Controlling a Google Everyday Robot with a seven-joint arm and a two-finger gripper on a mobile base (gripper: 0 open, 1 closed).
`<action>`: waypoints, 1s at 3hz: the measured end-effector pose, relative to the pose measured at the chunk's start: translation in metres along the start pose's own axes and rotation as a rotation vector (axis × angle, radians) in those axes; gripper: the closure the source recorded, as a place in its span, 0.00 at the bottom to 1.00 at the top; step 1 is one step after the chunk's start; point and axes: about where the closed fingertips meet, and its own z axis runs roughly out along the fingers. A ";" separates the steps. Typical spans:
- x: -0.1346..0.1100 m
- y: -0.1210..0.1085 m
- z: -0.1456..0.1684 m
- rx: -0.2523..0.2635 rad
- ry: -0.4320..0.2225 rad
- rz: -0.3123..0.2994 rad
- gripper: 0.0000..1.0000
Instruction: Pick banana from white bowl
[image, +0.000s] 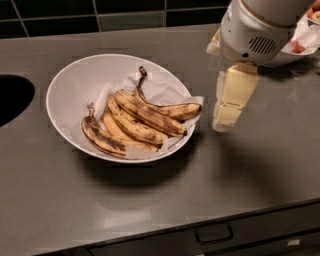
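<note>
End effector (224, 122) hanging over the worktop (250, 180), just right of the white bowl (67, 82) of bananas.

The cream end effector points down from the robot's white wrist housing (252, 35), its tip well above the grey worktop and clear of the bowl's right rim; whether it is apart or together cannot be told, and it holds nothing. The banana (150, 117), long and brown-streaked, lies inside the white bowl on the white paper lining (165, 92), among other bananas: a dark blotched one (102, 139) at the front left and a paler one (116, 131) beside it. Behind the wrist, a second white bowl (306, 37) holds reddish pieces. A dark sink opening (12, 97) lies at the far left; a drawer handle (214, 234) shows below the worktop's edge.
</note>
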 end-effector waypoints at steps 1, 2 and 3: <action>-0.018 -0.002 0.000 0.015 -0.021 -0.031 0.00; -0.044 -0.004 -0.001 0.031 -0.037 -0.077 0.00; -0.065 -0.001 0.008 0.020 -0.067 -0.097 0.00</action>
